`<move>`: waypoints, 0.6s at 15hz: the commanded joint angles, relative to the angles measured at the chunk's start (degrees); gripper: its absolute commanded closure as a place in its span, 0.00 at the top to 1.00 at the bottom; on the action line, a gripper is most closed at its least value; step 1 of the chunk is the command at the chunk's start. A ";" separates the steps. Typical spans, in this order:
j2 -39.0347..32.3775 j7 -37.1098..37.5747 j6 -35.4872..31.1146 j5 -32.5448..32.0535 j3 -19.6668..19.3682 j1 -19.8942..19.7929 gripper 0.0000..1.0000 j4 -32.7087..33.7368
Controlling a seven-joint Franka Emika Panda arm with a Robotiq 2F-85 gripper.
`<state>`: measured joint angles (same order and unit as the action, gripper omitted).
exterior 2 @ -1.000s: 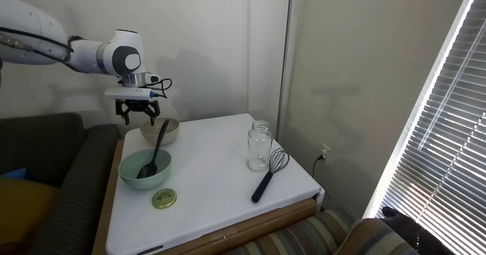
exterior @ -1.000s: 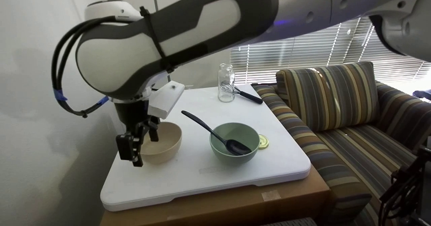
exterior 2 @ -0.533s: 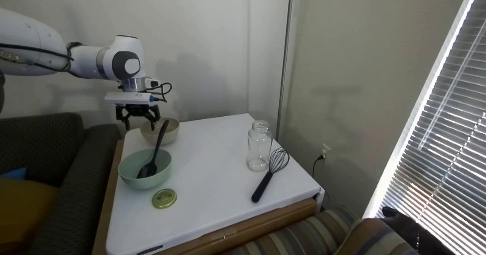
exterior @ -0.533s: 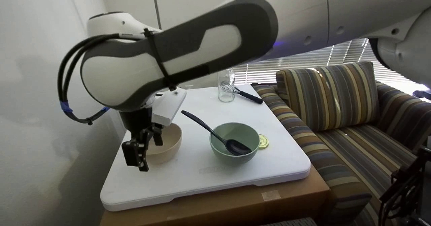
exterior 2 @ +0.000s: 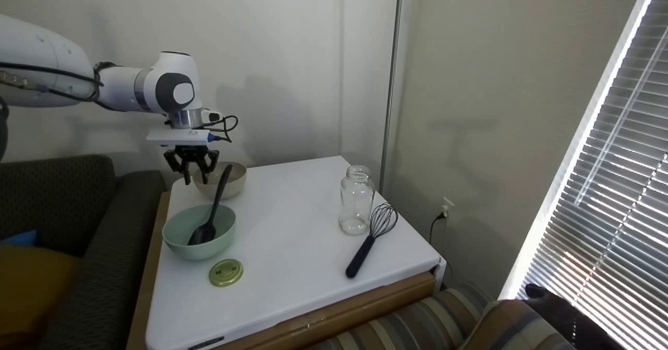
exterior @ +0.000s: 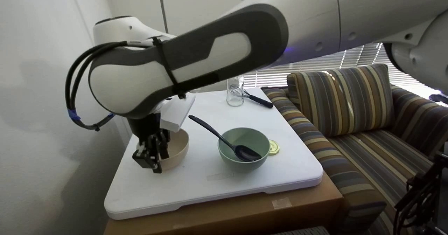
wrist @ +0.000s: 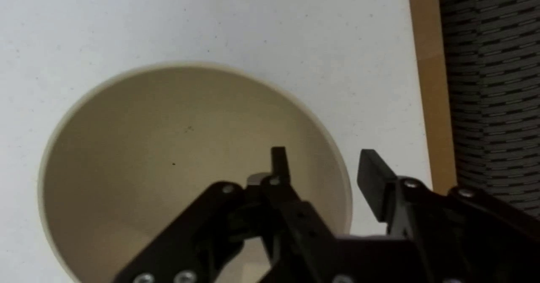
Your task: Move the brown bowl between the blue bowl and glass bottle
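Across the rim of the brown bowl, the wrist view shows one of the fingers outside and its partner over the pale inside; whether the tips reach below the rim cannot be told. In both exterior views the blue bowl, with a spoon in it, stands near the brown bowl and the bottle farther off from it, the bottle's mouth hidden behind the arm in an exterior view. The brown bowl stands upright on the table, outside the space between those two. The arm reaches above the brown bowl, its gripper pointing straight down, the jaws narrow but parted. Compared with one second earlier, the gripper is lower and its fingers closer together; both bowls and the bottle are unmoved.
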<state>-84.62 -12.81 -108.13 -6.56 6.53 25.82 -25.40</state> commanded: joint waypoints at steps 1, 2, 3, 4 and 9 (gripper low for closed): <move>0.06 -2.28 0.88 0.55 -0.85 0.46 0.17 1.76; 0.10 -2.75 1.12 0.30 -1.02 0.76 0.10 2.58; 0.13 -3.46 1.50 0.26 -0.98 0.95 0.04 3.44; 0.16 -4.27 1.90 0.27 -0.92 1.17 0.00 4.51; 3.68 -6.34 -0.09 -0.72 -0.23 1.56 0.01 1.60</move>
<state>-83.08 -17.19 -107.98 -6.81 6.51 27.47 -21.69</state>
